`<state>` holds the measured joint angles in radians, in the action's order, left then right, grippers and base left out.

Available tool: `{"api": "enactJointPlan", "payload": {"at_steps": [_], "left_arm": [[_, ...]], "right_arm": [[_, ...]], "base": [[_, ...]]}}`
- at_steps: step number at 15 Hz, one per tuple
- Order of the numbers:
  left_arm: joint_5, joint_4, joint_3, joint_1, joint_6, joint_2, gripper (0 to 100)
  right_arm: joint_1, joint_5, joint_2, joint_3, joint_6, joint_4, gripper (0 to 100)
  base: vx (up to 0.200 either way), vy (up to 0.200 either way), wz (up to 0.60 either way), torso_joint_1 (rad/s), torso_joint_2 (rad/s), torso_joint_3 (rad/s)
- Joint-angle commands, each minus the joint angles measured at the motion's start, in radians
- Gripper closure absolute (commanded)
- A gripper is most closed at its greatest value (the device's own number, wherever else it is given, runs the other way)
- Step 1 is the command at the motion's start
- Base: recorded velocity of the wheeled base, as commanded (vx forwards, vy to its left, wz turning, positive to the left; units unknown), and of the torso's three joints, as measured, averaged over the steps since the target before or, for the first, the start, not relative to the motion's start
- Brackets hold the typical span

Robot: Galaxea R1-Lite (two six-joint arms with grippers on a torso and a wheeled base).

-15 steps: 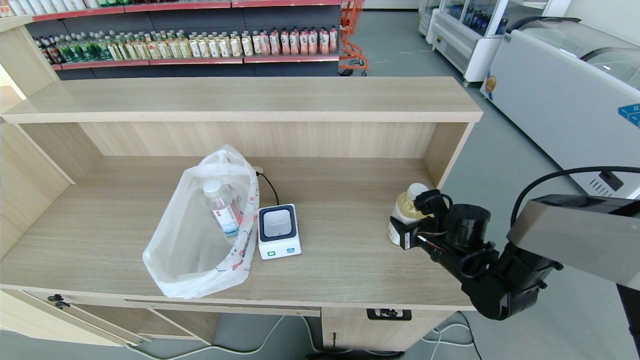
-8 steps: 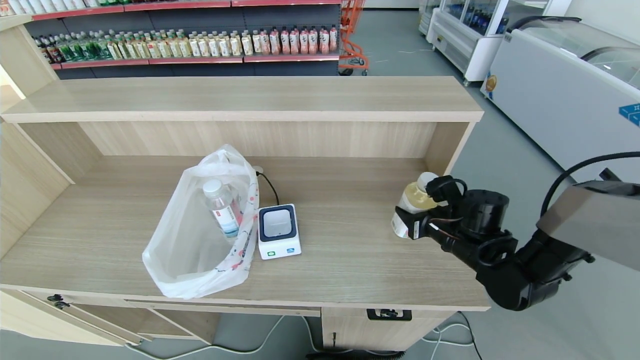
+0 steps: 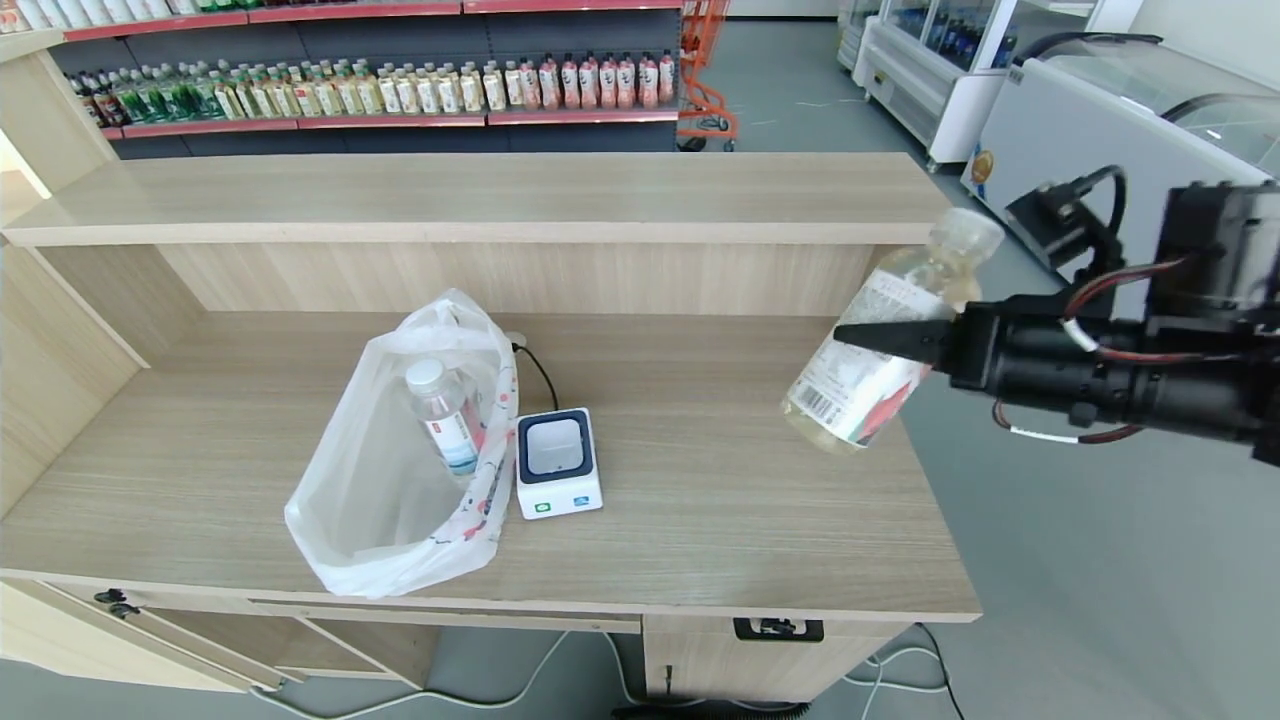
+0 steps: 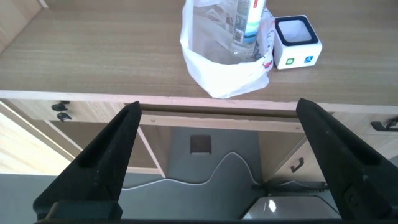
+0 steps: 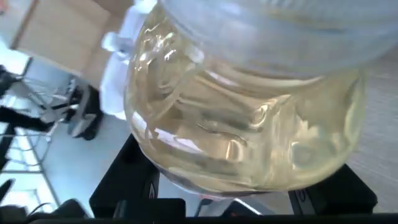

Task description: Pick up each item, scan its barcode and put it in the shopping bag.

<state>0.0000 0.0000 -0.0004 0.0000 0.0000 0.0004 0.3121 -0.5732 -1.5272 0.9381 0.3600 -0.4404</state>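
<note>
Out beyond the front edge of the pale wooden counter (image 3: 700, 520) our left gripper (image 4: 219, 106) gaped empty, the white plastic shopping bag (image 3: 380, 500) sat near that edge just beside the white cube scanner (image 3: 557, 460), and our right gripper (image 3: 885, 340) clamped the tilted clear pale-yellow drink bottle (image 3: 850, 385) above the right edge.

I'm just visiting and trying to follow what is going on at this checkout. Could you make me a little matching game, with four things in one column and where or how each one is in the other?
Things:
1. yellowish drink bottle
2. water bottle
3. scanner
4. left gripper

Places or states:
A. standing on the counter beside the shopping bag
B. open, out in front of the counter
C. tilted in the air, held by the right gripper
D. inside the shopping bag

Pairs: 1-C, 2-D, 3-A, 4-B
</note>
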Motion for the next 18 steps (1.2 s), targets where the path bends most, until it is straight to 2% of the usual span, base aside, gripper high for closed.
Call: {"api": "enactJointPlan", "payload": {"at_steps": [1, 3, 7, 14, 18], "left_arm": [[0.000, 0.000, 0.000, 0.000, 0.000, 0.000, 0], [0.000, 0.000, 0.000, 0.000, 0.000, 0.000, 0], [0.000, 0.000, 0.000, 0.000, 0.000, 0.000, 0], [0.000, 0.000, 0.000, 0.000, 0.000, 0.000, 0], [0.000, 0.000, 0.000, 0.000, 0.000, 0.001, 0]], "right_arm": [[0.012, -0.194, 0.249, 0.044, 0.125, 0.065, 100], [0.039, -0.309, 0.299, 0.028, 0.175, 0.063, 100], [0.078, -0.441, 0.346, -0.010, 0.181, 0.066, 100], [0.196, -0.455, 0.378, -0.008, 0.231, 0.068, 100], [0.203, -0.455, 0.380, -0.010, 0.232, 0.069, 100]], "base": [[0.000, 0.000, 0.00, 0.000, 0.00, 0.000], [0.000, 0.000, 0.00, 0.000, 0.00, 0.000], [0.000, 0.000, 0.00, 0.000, 0.00, 0.000], [0.000, 0.000, 0.00, 0.000, 0.00, 0.000], [0.000, 0.000, 0.00, 0.000, 0.00, 0.000]]}}
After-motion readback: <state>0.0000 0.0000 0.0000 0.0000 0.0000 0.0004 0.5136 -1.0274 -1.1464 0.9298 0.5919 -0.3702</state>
